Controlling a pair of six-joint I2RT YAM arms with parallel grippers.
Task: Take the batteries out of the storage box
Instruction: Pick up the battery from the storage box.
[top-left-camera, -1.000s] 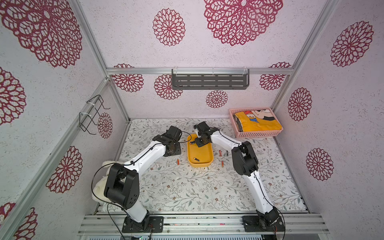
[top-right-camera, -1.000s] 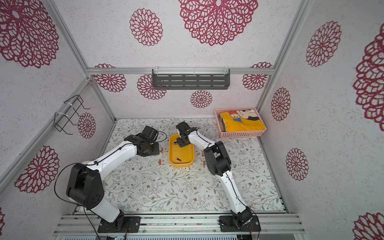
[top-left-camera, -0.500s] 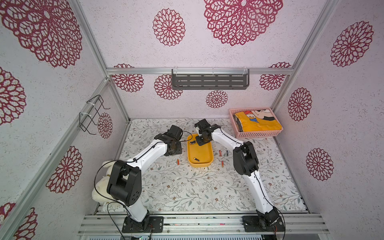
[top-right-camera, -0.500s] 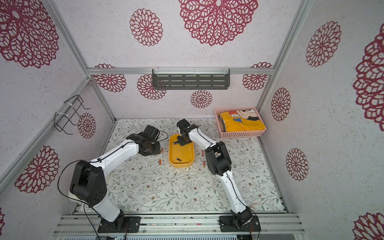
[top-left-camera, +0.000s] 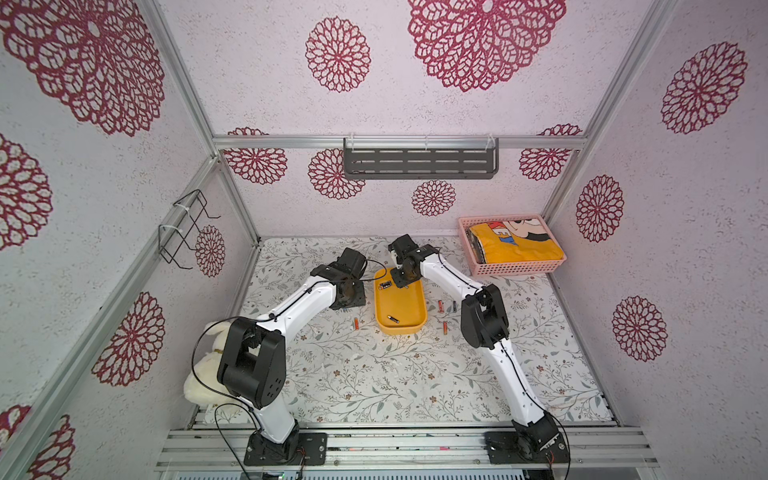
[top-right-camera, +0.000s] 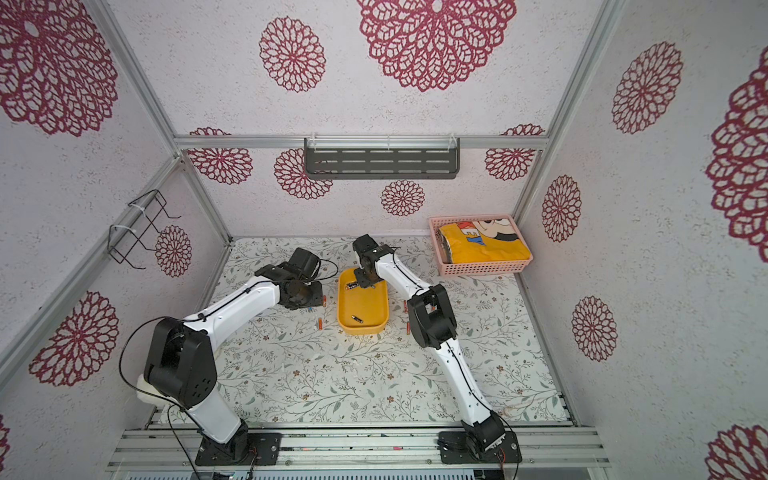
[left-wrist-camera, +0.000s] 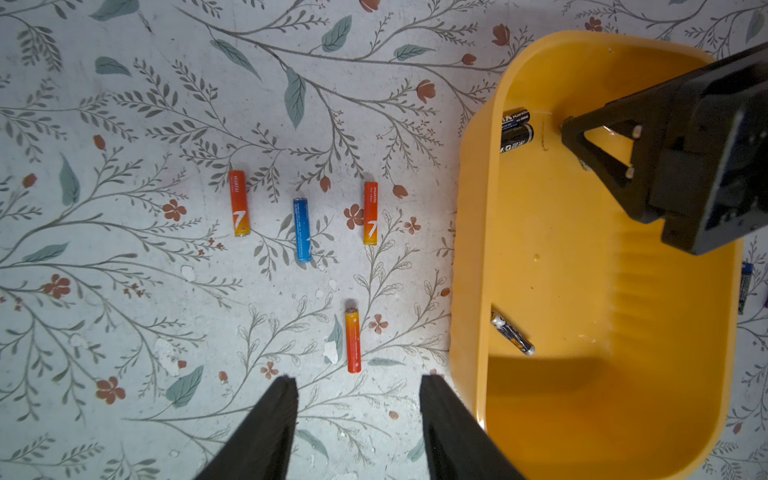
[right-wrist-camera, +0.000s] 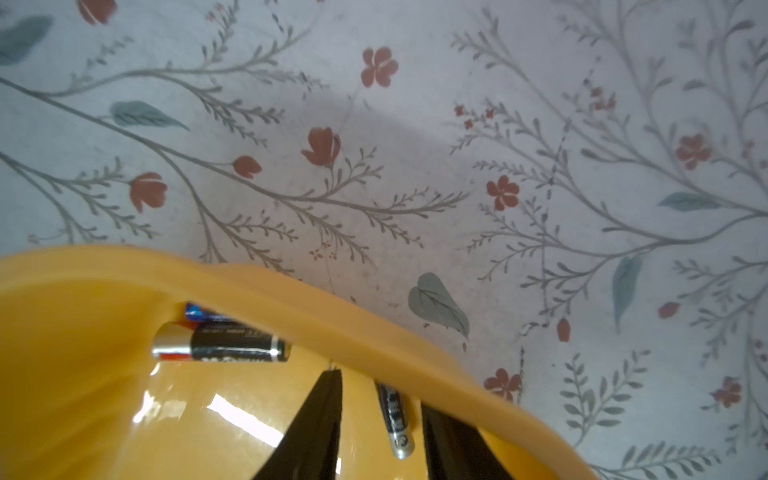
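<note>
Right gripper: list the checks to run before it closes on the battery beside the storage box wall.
1. Right gripper jaws open: ok.
2. Black battery lies between its fingers: ok.
3. Room between gripper and storage box wall: cannot tell.
4. Two corner batteries clear of the grip: ok.
5. Left gripper outside the box, open, empty: ok.
</note>
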